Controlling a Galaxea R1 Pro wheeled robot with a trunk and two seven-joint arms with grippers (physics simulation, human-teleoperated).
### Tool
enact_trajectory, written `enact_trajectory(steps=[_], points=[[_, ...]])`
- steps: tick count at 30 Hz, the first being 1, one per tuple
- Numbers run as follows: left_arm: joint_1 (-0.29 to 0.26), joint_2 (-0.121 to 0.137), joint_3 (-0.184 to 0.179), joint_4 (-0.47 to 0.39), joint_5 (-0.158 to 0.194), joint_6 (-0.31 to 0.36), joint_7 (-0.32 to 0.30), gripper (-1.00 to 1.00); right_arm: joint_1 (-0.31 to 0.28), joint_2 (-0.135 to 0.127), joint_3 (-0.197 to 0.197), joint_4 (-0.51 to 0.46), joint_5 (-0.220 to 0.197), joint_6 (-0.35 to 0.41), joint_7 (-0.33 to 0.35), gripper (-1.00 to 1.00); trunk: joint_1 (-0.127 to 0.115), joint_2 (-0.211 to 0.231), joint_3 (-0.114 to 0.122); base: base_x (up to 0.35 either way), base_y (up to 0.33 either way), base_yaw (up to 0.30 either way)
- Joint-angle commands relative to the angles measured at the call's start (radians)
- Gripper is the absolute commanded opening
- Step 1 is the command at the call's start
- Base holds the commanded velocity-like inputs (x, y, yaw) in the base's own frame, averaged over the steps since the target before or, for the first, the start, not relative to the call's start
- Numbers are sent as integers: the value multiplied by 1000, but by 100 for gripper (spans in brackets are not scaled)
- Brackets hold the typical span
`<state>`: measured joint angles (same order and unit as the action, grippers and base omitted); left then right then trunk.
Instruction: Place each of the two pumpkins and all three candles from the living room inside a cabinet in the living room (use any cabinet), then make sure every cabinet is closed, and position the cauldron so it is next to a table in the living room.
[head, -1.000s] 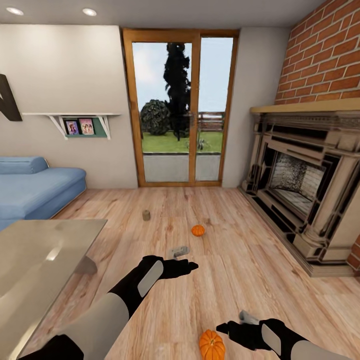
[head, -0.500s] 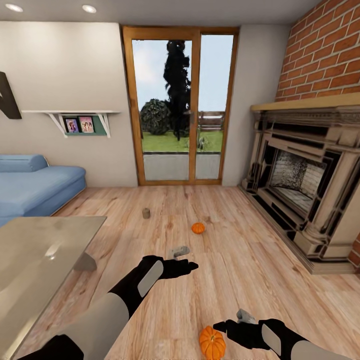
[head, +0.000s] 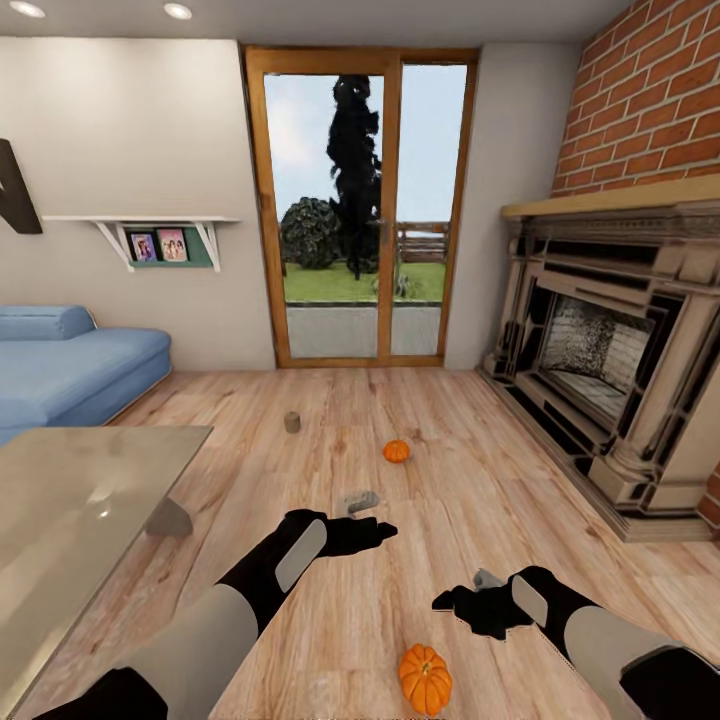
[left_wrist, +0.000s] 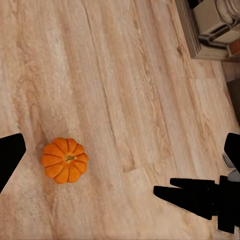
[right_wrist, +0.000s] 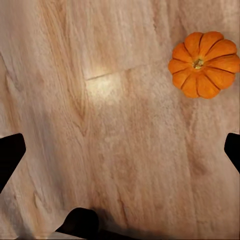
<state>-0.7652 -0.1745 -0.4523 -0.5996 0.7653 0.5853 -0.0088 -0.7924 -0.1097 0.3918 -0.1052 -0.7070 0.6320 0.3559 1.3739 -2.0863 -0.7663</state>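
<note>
At far left, a blue sofa (head: 70, 365) stands against the wall, with the glossy grey counter (head: 60, 520) in front of it at near left. Further right, one candle (head: 292, 422) stands upright on the wooden floor (head: 440, 500), well ahead of the robot. The left gripper (head: 372, 532) hangs above the floor at centre; the left wrist view shows its dark fingers (left_wrist: 10, 155) spread wide apart, released, grasping nothing. A small grey piece seen just beyond it is part of the gripper itself. Farther off and slightly right sits the far pumpkin (head: 397, 451). The near pumpkin (head: 425, 679) rests on the floor between the two arms, close to the robot, stem up. The right gripper (head: 462, 608) hovers just beyond it and apart from it, likewise spread and empty. At right stands an ornate fireplace (head: 610, 370) against a brick wall (head: 650, 100).
</note>
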Motion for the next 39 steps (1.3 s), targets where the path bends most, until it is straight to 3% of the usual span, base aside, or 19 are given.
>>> enact_trajectory(steps=[1,6,14,32,39], points=[[-2,0,0,0,0,5,-1,100,-3,-1,8,-1,-3,8,2,100,4,-8,-4,0,0,0],[-22,0,0,0,4,55,-1,100,-24,-1,8,-1,-2,27,-5,100,23,-43,-20,0,0,0],[-68,0,0,-1,3,66,-2,100,-27,1,10,1,0,29,-6,100,54,-99,-45,0,0,0],[-74,0,0,-3,2,67,-8,100,-26,4,22,2,6,23,19,100,123,-225,-101,0,0,0],[-74,0,0,-16,3,68,-57,100,-24,4,22,1,5,16,21,100,149,-274,-123,0,0,0]])
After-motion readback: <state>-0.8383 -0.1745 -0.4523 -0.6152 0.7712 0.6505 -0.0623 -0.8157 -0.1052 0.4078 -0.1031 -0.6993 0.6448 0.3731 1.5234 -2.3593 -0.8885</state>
